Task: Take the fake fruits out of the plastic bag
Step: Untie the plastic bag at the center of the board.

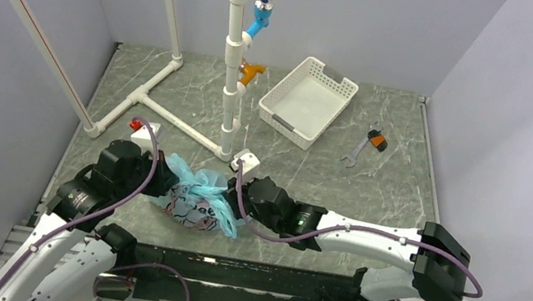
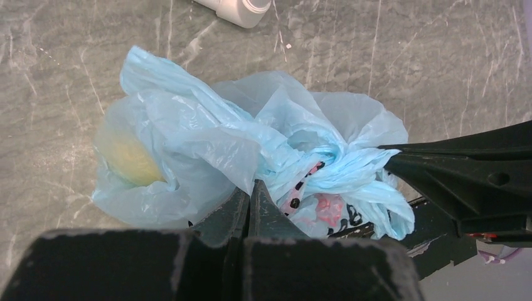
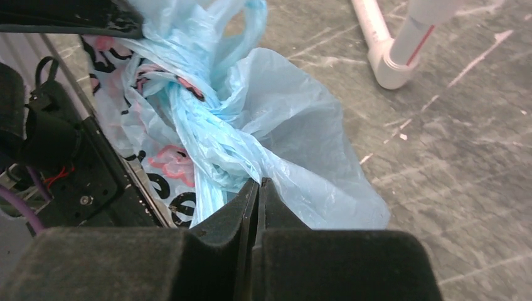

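Observation:
The plastic bag (image 1: 197, 198) lies crumpled on the table between my two grippers, light blue with dark and pink prints. Through its thin skin on the left, in the left wrist view, shows one yellow-orange fake fruit (image 2: 128, 160); other fruits are hidden inside. My left gripper (image 1: 165, 182) is shut, its tips (image 2: 251, 188) pinching a fold of the plastic bag (image 2: 251, 135). My right gripper (image 1: 237, 205) is shut too, its tips (image 3: 258, 183) closed on the twisted handle end of the bag (image 3: 282, 125). The right fingers (image 2: 452, 169) reach in from the right of the left wrist view.
A white perforated basket (image 1: 308, 100) stands at the back, with an orange-handled wrench (image 1: 370, 142) to its right. A white pipe frame (image 1: 235, 54) rises just behind the bag; its foot (image 3: 389, 56) is close by. The front rail (image 1: 242, 272) runs just below the bag.

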You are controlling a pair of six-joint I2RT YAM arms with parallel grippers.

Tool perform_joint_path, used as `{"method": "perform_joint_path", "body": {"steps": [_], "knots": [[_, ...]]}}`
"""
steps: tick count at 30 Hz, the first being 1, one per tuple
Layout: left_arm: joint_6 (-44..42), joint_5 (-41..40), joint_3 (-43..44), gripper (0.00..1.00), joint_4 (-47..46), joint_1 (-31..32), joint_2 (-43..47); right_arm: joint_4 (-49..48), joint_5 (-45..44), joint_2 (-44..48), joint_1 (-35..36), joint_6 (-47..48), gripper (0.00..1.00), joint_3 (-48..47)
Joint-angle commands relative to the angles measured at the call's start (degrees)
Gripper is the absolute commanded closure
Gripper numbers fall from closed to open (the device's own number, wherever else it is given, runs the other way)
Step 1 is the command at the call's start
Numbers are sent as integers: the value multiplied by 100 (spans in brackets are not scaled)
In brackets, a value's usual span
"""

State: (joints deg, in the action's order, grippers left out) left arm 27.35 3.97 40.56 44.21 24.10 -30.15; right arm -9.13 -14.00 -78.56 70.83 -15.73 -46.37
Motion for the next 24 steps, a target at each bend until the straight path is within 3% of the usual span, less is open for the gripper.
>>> {"method": "perform_joint_path", "body": {"steps": [1, 4, 7, 13, 17, 21, 24], "knots": [[16, -379, 91, 100, 38, -19, 97, 541, -840, 518, -83, -177, 99, 158], [47, -379, 79, 100, 43, -19, 135, 760, -1162, 1037, -367, -615, 99, 575], [21, -379, 63, 100, 3, -19, 120, 810, -521, 1353, -925, -778, 98, 859], [-51, -257, 47, 100, -78, -13, 54, 796, 238, 1200, -963, -438, 90, 597], [-55, -204, 49, 100, -79, 22, -22, 885, 470, 1134, -939, -75, 75, 243], [-44, -209, 42, 100, -87, 96, -35, 1208, 675, 1061, -909, 247, 46, -282], [-24, -236, 32, 100, -86, 123, -26, 1500, 745, 846, -657, 641, 32, -800]]}}
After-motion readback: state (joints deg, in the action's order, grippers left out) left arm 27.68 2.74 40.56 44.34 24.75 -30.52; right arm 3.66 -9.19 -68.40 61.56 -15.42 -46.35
